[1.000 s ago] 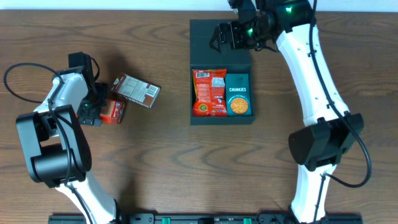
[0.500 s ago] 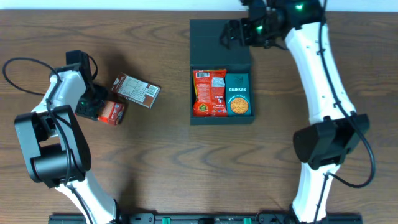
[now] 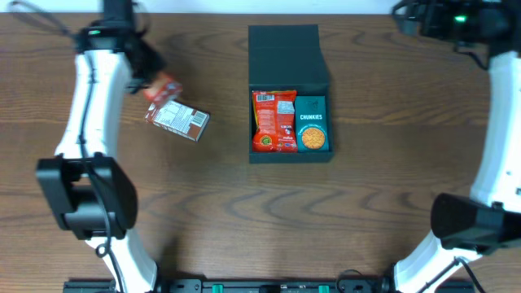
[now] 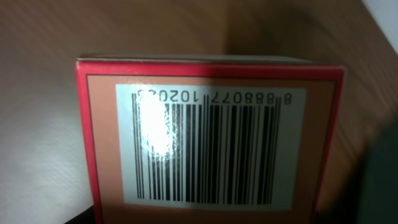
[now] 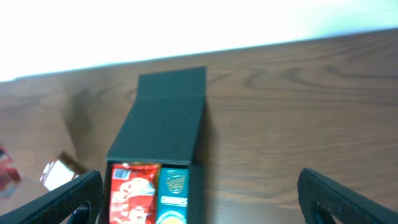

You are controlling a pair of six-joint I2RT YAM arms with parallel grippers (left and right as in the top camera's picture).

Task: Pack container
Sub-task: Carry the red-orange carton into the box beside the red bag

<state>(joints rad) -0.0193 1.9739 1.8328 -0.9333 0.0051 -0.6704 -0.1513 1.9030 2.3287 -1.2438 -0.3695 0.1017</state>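
starting at the left of the wooden table [image 3: 244,228]: my left gripper [image 3: 153,72] hangs at about 10 o'clock from the container, and i read it as closed on a small red cardboard carton [image 4: 205,143]. the barcode face fills the left wrist view, though the fingers themselves barely show there. overhead the carton looks blurred and raised, which fits a lift to carry it over the wall rather than drag it.

just below it, at 6 o'clock, a brown printed snack carton [image 3: 179,120] lies flat on the wood, untouched, my guess for the next pick.

the dark teal-black square cardboard container [image 3: 291,157] sits near the table's middle, a little toward 12 o'clock. its flap lid [image 3: 285,53] is laid back flat at 12 o'clock, which keeps the mouth open for loading. inside, a red foil snack pouch [image 3: 274,120] fills the 9 o'clock half and a small teal "chunkies" carton [image 3: 311,122] the 3 o'clock half, side by side and touching. free room looks scarce, so the red carton probably has to go on top.

my right gripper [image 5: 199,180] is well apart at the container's 2 o'clock, spread wide with nothing between the fingers, likely parked clear of the left arm's path.
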